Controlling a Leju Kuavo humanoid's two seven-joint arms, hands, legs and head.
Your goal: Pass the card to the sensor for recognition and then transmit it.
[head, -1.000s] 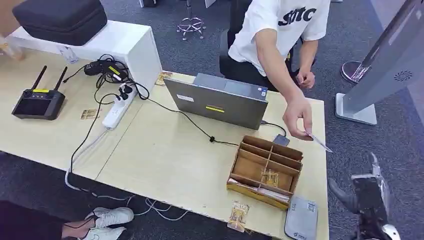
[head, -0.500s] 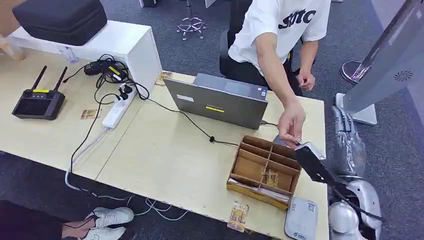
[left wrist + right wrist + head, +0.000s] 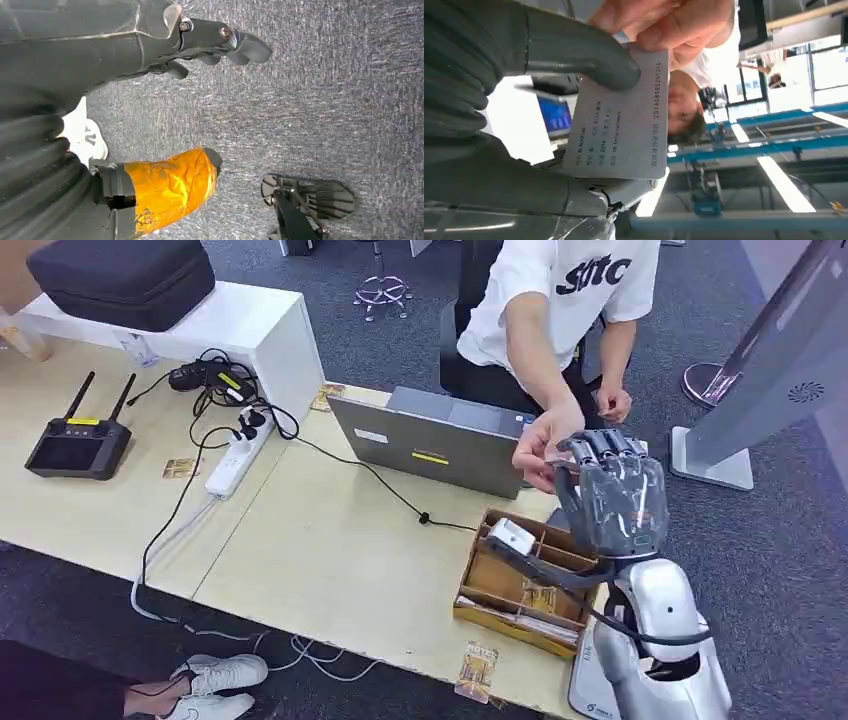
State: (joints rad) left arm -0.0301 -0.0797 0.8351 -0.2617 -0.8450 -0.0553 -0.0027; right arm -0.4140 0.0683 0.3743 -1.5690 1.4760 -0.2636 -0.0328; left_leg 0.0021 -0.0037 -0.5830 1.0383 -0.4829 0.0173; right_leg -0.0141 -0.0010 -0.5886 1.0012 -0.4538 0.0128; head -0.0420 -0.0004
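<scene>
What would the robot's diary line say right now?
phase: handover | right hand: fingers on card | person's hand: holding card | left hand: hanging

I saw the laptop [image 3: 440, 445] behind the tray [image 3: 530, 580] on the table [image 3: 320, 550], the remote controller far left, a power strip [image 3: 235, 458] between them, a person [image 3: 555, 310] behind the table.

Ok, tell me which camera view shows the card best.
The right wrist view: the card faces the camera, its print visible, pinched by the right hand and a person's hand. In the head view the right hand's back hides it. The left wrist view looks down at carpet.
</scene>
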